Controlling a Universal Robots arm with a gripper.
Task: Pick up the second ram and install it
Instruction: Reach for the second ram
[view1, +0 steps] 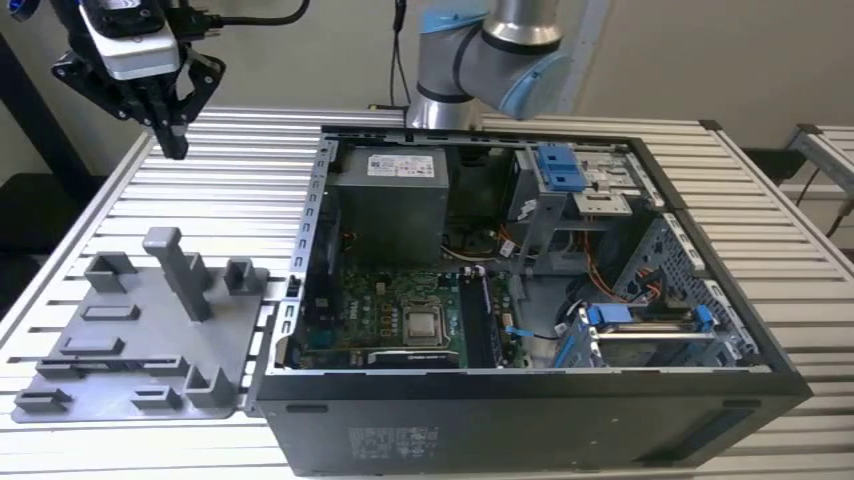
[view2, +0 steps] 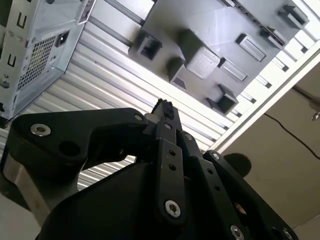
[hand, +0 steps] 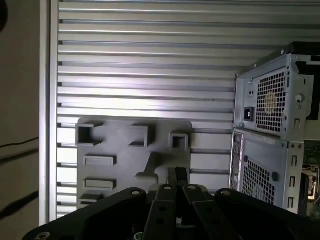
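On the slatted aluminium table (view1: 747, 190) stands one open computer case (view1: 534, 420). Inside it, the second ram (view1: 471, 318) seems to be a slim dark board standing on edge in a slot just beside the processor (view1: 424, 325), next to what may be one similar stick (too dim to count surely). Well apart, at the exterior view's left, the single gripper (view1: 174, 145) hangs high above the table near one grey fixture tray (view1: 147, 330), its fingers pressed together with nothing between them.
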